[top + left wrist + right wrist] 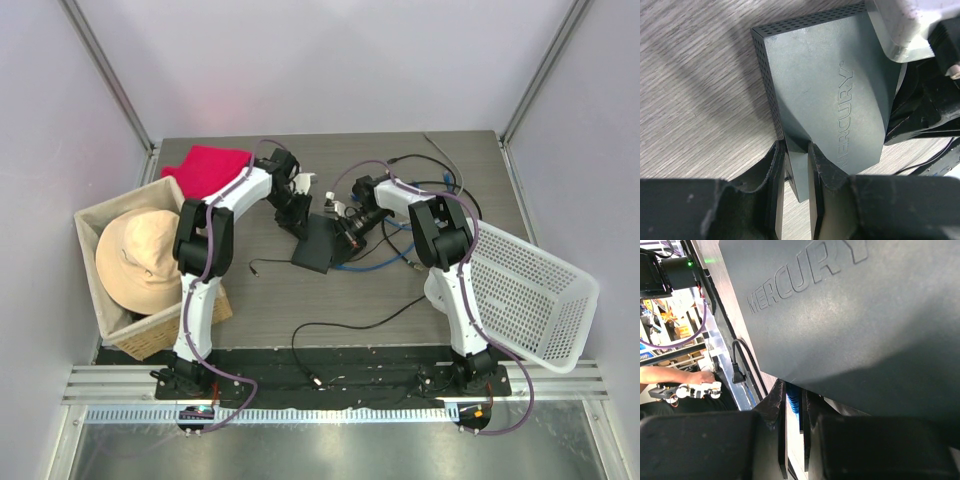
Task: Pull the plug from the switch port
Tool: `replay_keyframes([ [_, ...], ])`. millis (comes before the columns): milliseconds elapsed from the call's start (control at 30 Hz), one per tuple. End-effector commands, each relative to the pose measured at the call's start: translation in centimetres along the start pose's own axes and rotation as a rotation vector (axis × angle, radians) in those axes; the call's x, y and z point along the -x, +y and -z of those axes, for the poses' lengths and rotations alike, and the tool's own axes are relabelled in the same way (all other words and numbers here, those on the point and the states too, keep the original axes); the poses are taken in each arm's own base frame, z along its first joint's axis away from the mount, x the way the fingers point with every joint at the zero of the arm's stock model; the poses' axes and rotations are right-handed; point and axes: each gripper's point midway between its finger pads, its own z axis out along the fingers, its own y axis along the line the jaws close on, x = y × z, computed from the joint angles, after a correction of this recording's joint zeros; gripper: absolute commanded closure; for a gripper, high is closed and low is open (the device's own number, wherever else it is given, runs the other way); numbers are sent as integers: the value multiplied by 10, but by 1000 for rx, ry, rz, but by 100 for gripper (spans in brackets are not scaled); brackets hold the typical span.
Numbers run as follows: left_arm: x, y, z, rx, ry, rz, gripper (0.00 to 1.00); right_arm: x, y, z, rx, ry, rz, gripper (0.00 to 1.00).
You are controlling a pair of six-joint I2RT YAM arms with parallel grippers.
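Switch (314, 246): flat matte-black box near the middle of the wood-grain counter (260, 300), between the two arms, one hand at each side of it.
Writing: the word "MERCURY" stands in raised capital letters on the top face of the switch (readable in both wrist views, clearest in the right one).
Side wall: one short side of the switch carries rows of small round holes, seen in the left wrist view.
Left hand (796, 150): the fingers are almost together, and a corner of the switch sits between them, touching both pads, so this hand grips the box itself.
Right hand (794, 390): only a narrow gap is between the fingers, and in this gap sits the blue plug (793, 401), a ribbed piece just at the edge of the switch; the hand is closed on it.
Blue cable (365, 266): it leaves the right edge of the switch and lies in a loop on the counter, near the right arm.
Black cable (345, 328): thin, loose on the counter in front of the switch, well apart from it.
Left side: a wicker basket (95, 215) holds a beige hat (140, 262); a red cloth (212, 165) lies behind it.
Right side: a white plastic basket (530, 290) rests tilted at the counter edge.
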Motion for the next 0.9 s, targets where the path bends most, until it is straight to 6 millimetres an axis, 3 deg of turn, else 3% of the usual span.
replay_keyframes([
  [0, -21, 23, -40, 69, 93, -10, 100, -2, -64, 4, -237, 12, 59, 99],
  [167, -22, 25, -39, 71, 94, -4, 100, -2, -63, 7, -246, 16, 70, 99],
  [367, -21, 28, -35, 76, 90, -1, 100, -31, -56, 36, -275, 25, 86, 98],
  [567, -16, 28, -33, 79, 76, -6, 100, -36, -53, 68, -308, -30, 65, 98],
  [700, -11, 29, -26, 83, 62, -8, 100, -18, -48, 87, -374, -61, 171, 98],
  [767, -3, 29, -17, 83, 37, -19, 100, 5, -43, 100, -402, -109, 225, 98],
  [867, 16, 25, -3, 89, -15, -49, 100, 50, -40, 120, -464, -225, 257, 80],
])
